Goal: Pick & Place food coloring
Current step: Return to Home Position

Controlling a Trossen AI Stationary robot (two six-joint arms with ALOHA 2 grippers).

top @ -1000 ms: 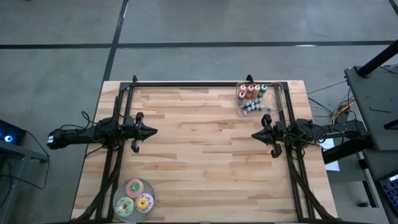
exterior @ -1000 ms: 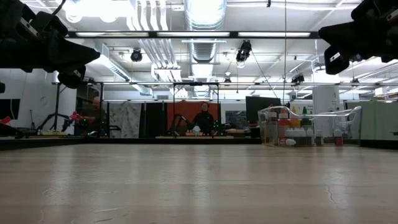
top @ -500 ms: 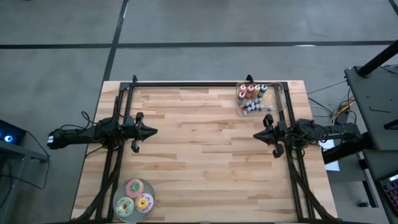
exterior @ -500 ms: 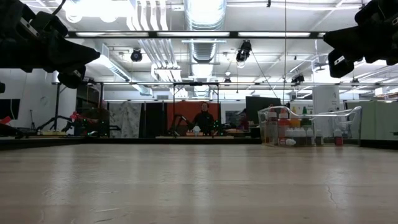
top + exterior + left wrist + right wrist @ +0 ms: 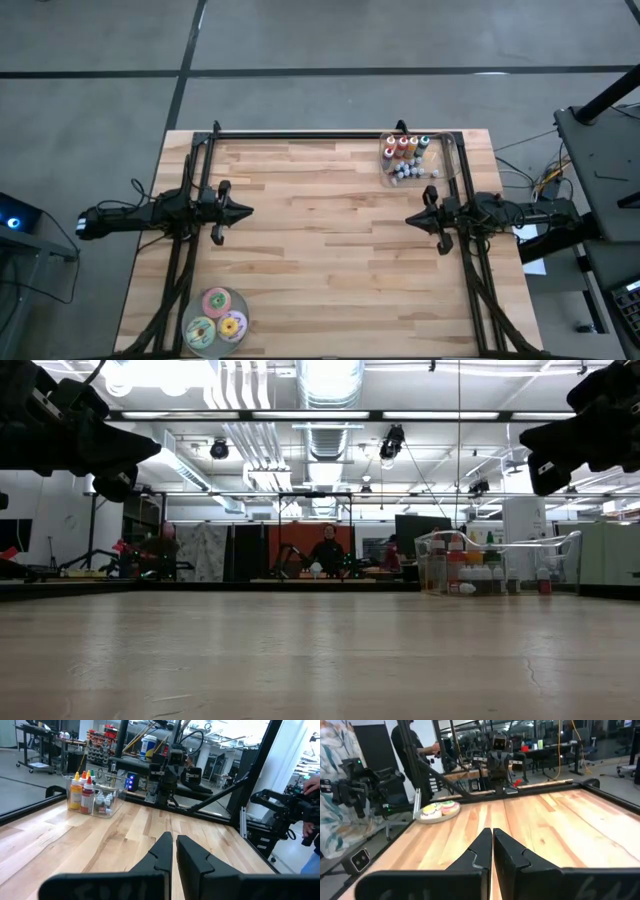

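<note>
Sitting in far-rt bin [image 5: 447,162]: food coloring [image 5: 403,157], maybe dozen.

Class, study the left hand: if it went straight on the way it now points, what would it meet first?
The left hand points across the table at the right hand, so it would probably meet that first; nothing shows between them.
</note>
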